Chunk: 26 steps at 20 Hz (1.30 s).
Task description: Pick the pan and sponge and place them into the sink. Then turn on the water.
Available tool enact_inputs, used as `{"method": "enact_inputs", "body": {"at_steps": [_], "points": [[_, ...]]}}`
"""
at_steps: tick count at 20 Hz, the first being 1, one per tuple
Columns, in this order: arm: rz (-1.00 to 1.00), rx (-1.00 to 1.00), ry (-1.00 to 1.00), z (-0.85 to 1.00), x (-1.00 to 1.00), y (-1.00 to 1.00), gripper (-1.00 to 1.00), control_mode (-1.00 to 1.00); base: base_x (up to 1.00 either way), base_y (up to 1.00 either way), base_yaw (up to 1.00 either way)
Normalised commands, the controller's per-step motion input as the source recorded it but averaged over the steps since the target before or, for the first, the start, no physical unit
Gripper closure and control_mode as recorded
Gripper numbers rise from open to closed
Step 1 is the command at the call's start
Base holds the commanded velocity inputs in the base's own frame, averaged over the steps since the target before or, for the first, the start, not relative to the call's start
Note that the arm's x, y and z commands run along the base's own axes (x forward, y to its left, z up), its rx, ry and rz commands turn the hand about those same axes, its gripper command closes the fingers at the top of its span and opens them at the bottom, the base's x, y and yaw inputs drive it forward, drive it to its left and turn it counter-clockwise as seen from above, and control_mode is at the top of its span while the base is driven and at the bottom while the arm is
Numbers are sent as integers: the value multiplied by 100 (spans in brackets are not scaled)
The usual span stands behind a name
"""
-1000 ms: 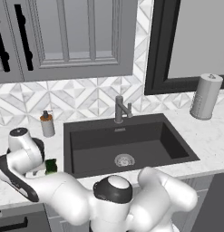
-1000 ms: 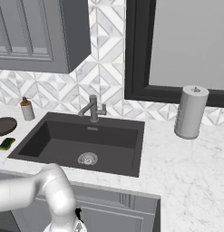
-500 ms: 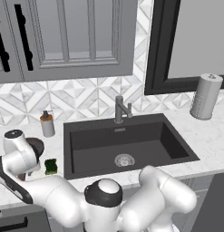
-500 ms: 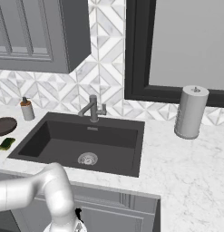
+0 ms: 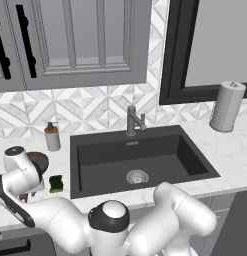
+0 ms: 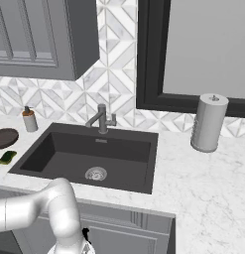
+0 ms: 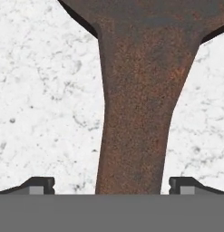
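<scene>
Straddling the pan's handle (image 7: 133, 136) with its jaws spread wide and nothing yet held, the gripper (image 7: 111, 185) is hanging just above the marble counter (image 7: 36, 99) left of the sink (image 5: 140, 160). The pan (image 6: 5, 138) is resting on that counter with the sponge (image 5: 56, 183) just beside it. Judging by this, the robot is lining up the first pick; next it is needing to lower and close on the handle.

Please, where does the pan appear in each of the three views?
Left base view: pan at the left, partly behind the arm, above the sponge.
Right base view: at the left edge, above the sponge.
Hand view: its handle runs down the centre.
Shared landmark: soap bottle.
</scene>
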Motion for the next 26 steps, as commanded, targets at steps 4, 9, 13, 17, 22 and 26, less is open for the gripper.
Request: {"method": "enact_inputs", "body": {"at_steps": [4, 9, 13, 17, 22, 26], "points": [[0, 0, 0, -36, 2, 0, -100, -100, 0, 0, 0], [0, 0, 0, -13, 1, 0, 100, -100, 0, 0, 0], [0, 0, 0, 0, 0, 0, 100, -100, 0, 0, 0], [0, 0, 0, 0, 1, 0, 100, -100, 0, 0, 0], [0, 0, 0, 47, -7, -3, 100, -100, 0, 0, 0], [-5, 0, 0, 63, -38, -13, 100, -100, 0, 0, 0]]}}
